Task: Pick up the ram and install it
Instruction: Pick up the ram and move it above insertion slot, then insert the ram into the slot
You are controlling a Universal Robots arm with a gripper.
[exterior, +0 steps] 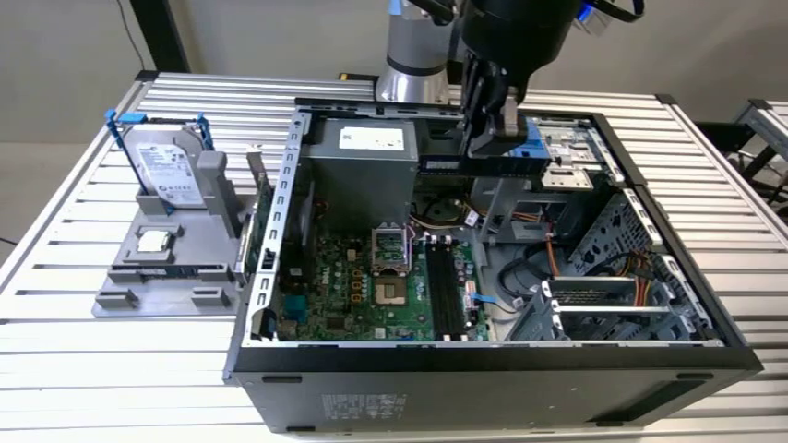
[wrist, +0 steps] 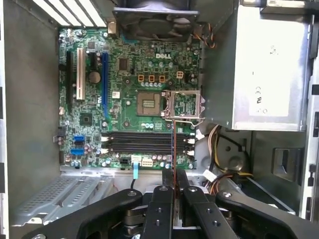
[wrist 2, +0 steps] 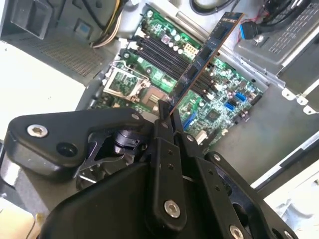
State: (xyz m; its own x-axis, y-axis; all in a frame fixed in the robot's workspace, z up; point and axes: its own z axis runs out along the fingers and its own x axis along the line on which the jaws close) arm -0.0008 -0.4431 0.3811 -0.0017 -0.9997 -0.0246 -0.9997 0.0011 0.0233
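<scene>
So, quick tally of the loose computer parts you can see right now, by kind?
Ram sticks: 2, one gripped in the claw, one lying in the grey stand's holder
Hard drive: 1, upright on the grey stand
Processor chip: 1, flat on that stand
Expansion card: 1, upright at the stand's edge
Total: 5

The tool [wrist 2: 168, 113] hides the middle of the ram [wrist 2: 203, 59].
</scene>
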